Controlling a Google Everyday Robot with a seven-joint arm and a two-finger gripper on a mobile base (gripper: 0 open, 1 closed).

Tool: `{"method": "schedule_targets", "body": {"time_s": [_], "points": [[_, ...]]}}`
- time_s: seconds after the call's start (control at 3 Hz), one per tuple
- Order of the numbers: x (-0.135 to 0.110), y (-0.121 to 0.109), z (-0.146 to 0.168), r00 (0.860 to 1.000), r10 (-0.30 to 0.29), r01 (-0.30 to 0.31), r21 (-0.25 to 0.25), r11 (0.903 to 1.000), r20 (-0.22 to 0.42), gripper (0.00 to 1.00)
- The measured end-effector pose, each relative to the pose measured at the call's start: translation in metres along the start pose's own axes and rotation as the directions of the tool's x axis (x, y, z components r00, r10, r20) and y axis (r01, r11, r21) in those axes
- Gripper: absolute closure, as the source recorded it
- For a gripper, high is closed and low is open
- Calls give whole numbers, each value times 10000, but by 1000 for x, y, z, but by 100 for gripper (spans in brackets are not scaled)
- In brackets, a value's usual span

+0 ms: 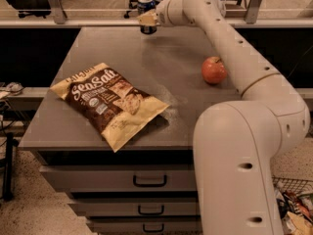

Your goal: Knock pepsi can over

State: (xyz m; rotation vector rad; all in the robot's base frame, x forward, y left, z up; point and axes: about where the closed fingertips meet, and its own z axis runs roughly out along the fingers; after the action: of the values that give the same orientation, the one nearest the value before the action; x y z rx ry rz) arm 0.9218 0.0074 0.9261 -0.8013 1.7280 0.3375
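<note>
The pepsi can [145,5] is a dark blue can with a silver top. It is held upright above the far part of the grey table [112,48], near the middle. My gripper [147,19] is at the end of the arm, which reaches in from the right. It is right at the can and covers the can's middle. The can's top shows above the gripper and its dark base below it.
A red apple [214,70] lies on the table's right side, close under my arm [230,43]. A Sea Salt chip bag [110,102] lies at the front left. Drawers [149,180] are below the tabletop. A rail runs behind the table.
</note>
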Motion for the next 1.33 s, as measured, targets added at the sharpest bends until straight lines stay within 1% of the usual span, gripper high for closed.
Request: {"method": "schedule_targets", "body": {"time_s": [0.33,0.67,1.0,1.33], "points": [[-18,3,-25,9990,-415,421,-336,9985,192,100],[-28,11,-49,9912,-1318,1305,-799,9882,-113,100],[-20,25,-70,9612,-2564,2374,-1681,9568,-1021,100],[-4,35,-89,9023,-3798,3235,-2622,9092,-2038,100]]}}
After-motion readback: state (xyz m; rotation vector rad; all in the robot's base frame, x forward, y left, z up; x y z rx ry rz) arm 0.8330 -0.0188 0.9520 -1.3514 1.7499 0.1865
